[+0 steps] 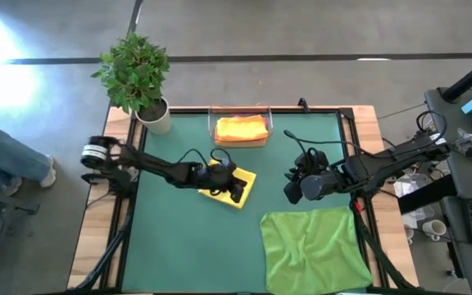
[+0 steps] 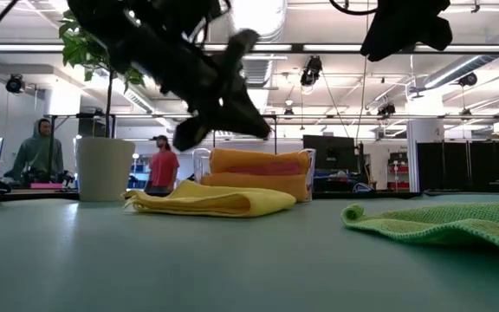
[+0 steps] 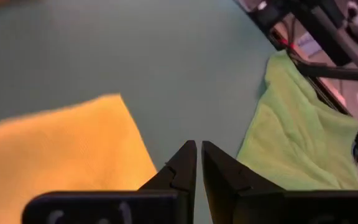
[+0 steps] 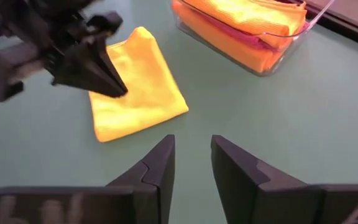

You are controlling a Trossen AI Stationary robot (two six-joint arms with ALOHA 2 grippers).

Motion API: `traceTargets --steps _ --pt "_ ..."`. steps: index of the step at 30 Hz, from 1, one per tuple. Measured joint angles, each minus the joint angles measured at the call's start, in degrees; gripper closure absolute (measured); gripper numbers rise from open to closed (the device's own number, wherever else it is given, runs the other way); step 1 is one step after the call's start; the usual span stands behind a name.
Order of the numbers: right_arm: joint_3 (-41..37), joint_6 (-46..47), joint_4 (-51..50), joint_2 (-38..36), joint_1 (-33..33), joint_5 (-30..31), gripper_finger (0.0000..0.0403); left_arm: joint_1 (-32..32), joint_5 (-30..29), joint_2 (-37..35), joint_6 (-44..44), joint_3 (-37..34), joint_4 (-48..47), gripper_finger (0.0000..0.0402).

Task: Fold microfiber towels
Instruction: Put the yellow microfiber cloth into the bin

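Yellow towel, folded, lies mid-frame in high view; left gripper over it, fingers closed, empty. Right gripper, jaws parted, holds nothing. Green towel unfolded, lower right. Right wrist view reveals pink between orange towels in tray.

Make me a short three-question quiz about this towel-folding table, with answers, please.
1. True or false: the yellow towel is already folded.
2. Which gripper is over the yellow towel: A the left gripper, B the right gripper?
3. Fill in: the spread-out towel not yet folded is ____.

Key
1. True; it lies as a small rectangle on the green mat.
2. A; its fingers are shut, while the right gripper hangs open above bare mat.
3. Green; the green towel lies flat near the right arm. Folded orange towels sit in the clear tray.
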Motion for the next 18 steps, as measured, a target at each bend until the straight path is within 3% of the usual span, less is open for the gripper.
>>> traceTargets --steps 11,18 --pt "-0.1 4.9 0.9 0.0 0.0 -1.3 0.0239 0.0 -6.0 -16.0 13.7 -0.3 -20.4 0.0391" --pt "-0.5 9.1 2.7 0.6 0.1 -4.0 0.0216 0.0 -8.8 -23.6 15.0 -0.3 -33.5 0.0372"
